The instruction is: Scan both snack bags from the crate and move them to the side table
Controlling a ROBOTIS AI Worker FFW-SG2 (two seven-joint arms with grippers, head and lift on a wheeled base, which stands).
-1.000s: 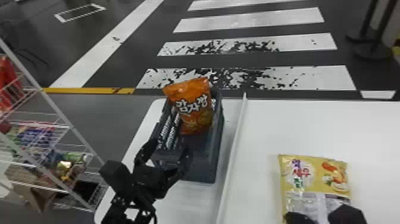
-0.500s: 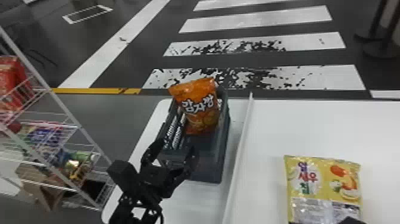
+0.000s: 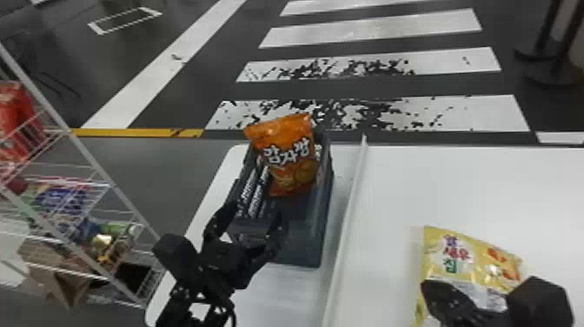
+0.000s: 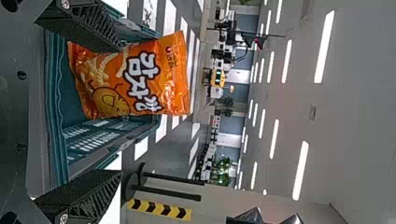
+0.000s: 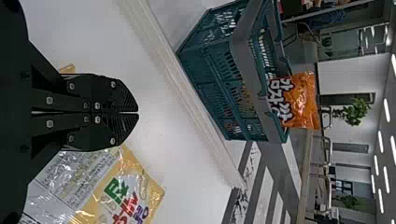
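Should my wide left fingers (image 4: 86, 25) close short, they could pinch the crate (image 3: 310, 235), not the orange bag (image 3: 289, 158) inside; my right fingers (image 5: 105, 133), pressed together, might nudge the yellow bag (image 3: 473, 263), right on the bench (image 3: 469, 187).

Probably an indoor test lab: a crosswalk (image 3: 460, 113) painted on the floor, stocked wire rack (image 3: 114, 183), strip lights (image 4: 324, 46) overhead.

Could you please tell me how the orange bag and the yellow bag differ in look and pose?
The orange bag carries large white lettering, while the yellow bag has red and green lettering and a pale silvery part.
The orange bag stands in the crate, whereas the yellow bag lies flat on the white tabletop.
Both are shiny printed snack bags.
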